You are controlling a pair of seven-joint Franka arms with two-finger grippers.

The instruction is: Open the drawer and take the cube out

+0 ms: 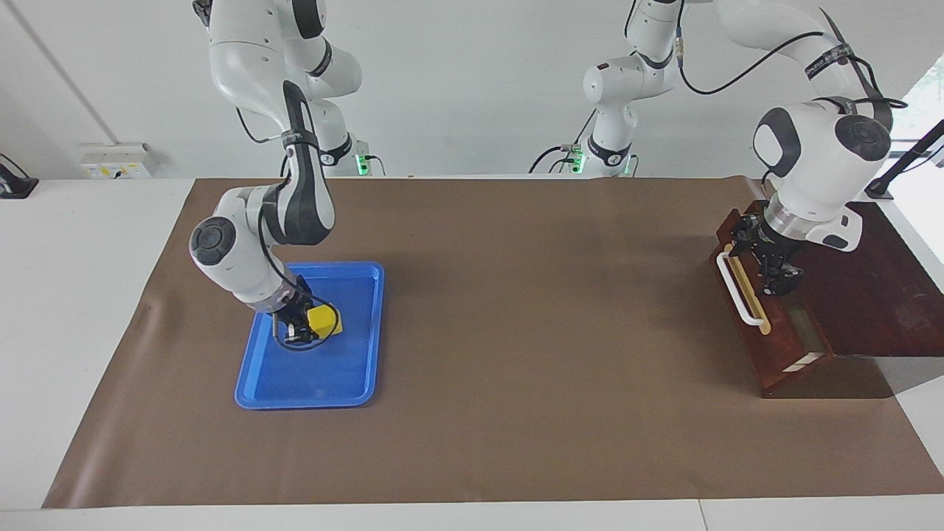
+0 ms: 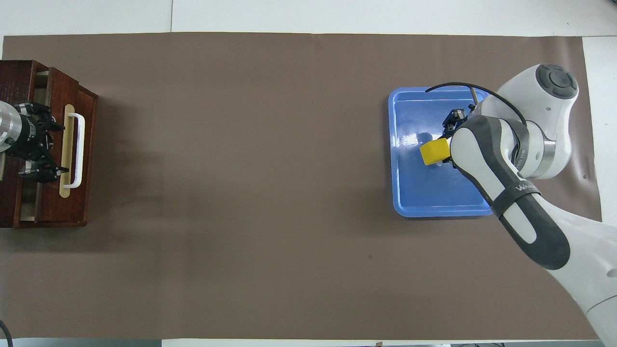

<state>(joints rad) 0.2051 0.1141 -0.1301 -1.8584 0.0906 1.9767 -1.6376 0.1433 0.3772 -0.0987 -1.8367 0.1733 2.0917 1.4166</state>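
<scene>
Brown paper covers the table; at lower left of the facing view the right gripper (image 1: 301, 330) clamps the small yellow solid cube (image 1: 325, 321), apparently light, rigid and best pinched on flat faces, over the blue plastic tray (image 1: 310, 383), while the left gripper (image 1: 776, 276) stands open at the dark reddish-brown wooden drawer (image 1: 759, 346).

A robot lab: two white arms (image 1: 265, 214) are standing at a table (image 1: 516, 332) under brown paper, cables trailing behind
</scene>
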